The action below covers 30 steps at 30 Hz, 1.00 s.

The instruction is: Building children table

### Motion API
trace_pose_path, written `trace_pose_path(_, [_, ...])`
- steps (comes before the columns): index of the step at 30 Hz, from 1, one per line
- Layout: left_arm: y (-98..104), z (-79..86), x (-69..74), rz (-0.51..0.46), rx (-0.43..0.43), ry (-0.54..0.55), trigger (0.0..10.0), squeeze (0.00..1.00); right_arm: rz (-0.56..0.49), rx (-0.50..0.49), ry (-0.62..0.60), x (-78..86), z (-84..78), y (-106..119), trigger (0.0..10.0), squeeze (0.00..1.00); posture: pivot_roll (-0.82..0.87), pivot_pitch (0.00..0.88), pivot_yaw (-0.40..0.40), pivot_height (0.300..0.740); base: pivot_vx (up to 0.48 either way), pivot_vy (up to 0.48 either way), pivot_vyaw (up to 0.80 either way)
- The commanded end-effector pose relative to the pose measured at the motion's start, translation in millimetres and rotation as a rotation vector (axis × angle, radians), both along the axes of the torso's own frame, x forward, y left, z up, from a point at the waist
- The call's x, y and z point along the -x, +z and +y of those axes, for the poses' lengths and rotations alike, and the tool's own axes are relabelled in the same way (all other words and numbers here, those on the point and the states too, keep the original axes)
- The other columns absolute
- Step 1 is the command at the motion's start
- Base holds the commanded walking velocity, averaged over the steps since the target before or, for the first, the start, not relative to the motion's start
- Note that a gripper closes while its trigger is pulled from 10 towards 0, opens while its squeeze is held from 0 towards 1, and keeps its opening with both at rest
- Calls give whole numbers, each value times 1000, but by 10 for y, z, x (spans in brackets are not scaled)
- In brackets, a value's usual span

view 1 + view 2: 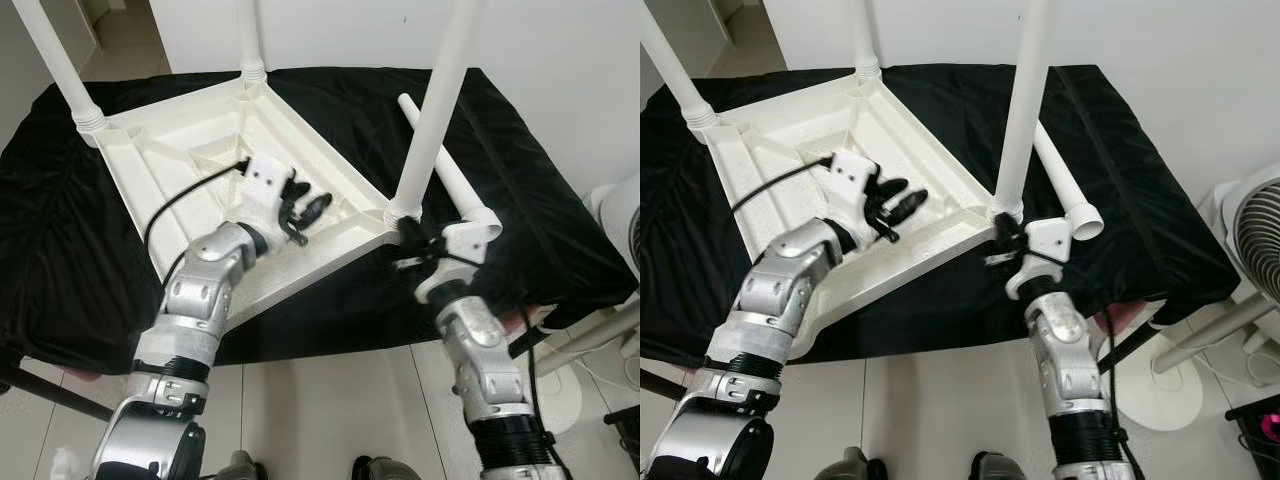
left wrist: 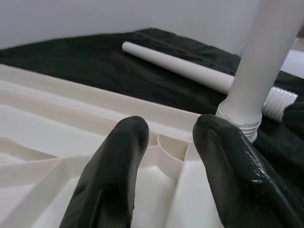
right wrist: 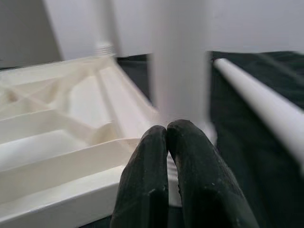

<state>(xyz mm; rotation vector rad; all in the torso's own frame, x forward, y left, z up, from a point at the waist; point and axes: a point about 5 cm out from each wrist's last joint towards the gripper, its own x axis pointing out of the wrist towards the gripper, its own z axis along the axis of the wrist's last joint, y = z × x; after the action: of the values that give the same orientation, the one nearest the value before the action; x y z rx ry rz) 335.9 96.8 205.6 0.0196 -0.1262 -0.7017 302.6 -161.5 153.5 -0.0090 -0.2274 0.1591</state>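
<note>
White plastic children's tabletop (image 1: pixel 190 160), upside down, ribbed underside up, on black-cloth-draped worktop (image 1: pixel 520 200). Three white round plastic legs standing upright in corner sockets: far-left leg (image 1: pixel 55 60), far leg (image 1: pixel 250 40), near-right leg (image 1: pixel 435 110). Fourth white leg (image 1: pixel 440 170) lying loose on cloth just beyond near-right corner, threaded end toward right arm.

Left gripper (image 1: pixel 305 210) over ribbed underside near the near-right corner, black fingers (image 2: pixel 111 175) parted by a moderate gap, nothing between them, near-right leg's base just ahead.

Right gripper (image 3: pixel 166 142) at foot of near-right leg by its socket, fingers pressed together, nothing clamped; contact with leg not discernible.

White pedestal fan (image 1: pixel 1260 250) on tiled floor at right of worktop.
</note>
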Motion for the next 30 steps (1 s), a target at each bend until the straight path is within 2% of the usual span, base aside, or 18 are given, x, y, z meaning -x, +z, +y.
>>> trace_pose_path(1, [6,-98,188,-13,-17,-249,10000,0,20,12,-97,-39,-160,-40,10000,0,-62,85,48,740,0,0,0])
trace_pose_path(5, [17,-128,282,-19,-20,-308,10000,0,26,16,-148,-79,-259,-30,10000,0,-62,85,48,740,0,0,0])
trace_pose_path(7, [-7,-159,333,-21,-47,-333,10000,0,28,20,-179,-110,-322,-22,10000,0,-62,91,47,740,0,0,0])
trace_pose_path(9, [-98,-253,409,-15,-124,-372,10000,0,26,23,-208,-169,-420,15,10000,0,-61,93,46,740,0,0,0])
trace_pose_path(10, [-135,-320,467,-13,-143,-407,10000,0,21,24,-218,-202,-460,40,10000,27,-61,101,48,740,0,0,0])
trace_pose_path(11, [-135,-320,467,-13,-143,-407,10000,0,21,24,-218,-202,-460,40,10000,27,-61,101,48,740,0,0,0])
trace_pose_path(12, [-157,-389,525,-11,-152,-446,10000,0,14,18,-230,-231,-498,68,10000,1000,-57,108,47,740,0,0,0])
trace_pose_path(13, [-159,-448,579,-19,-155,-482,10000,0,5,16,-236,-254,-531,98,10000,1000,-56,115,48,740,0,0,0])
trace_pose_path(17, [-146,-510,636,-18,-150,-519,10000,0,-2,10,-252,-285,-580,127,10000,1000,-56,123,51,740,0,0,0])
trace_pose_path(19, [-152,-554,681,3,-147,-552,10000,0,-2,16,-286,-328,-670,147,10000,1000,-53,150,62,740,0,0,0])
trace_pose_path(23, [-163,-551,735,18,-156,-581,10000,0,-7,13,-305,-365,-741,175,10000,1000,-53,165,69,740,0,0,0])
trace_pose_path(28, [-173,-566,793,46,-148,-600,10000,0,29,32,-267,-440,-791,198,10000,1000,-49,197,85,740,0,0,0])
trace_pose_path(30, [-185,-583,834,58,-146,-610,10000,0,46,50,-231,-472,-800,202,10000,0,-49,215,93,740,0,0,0])
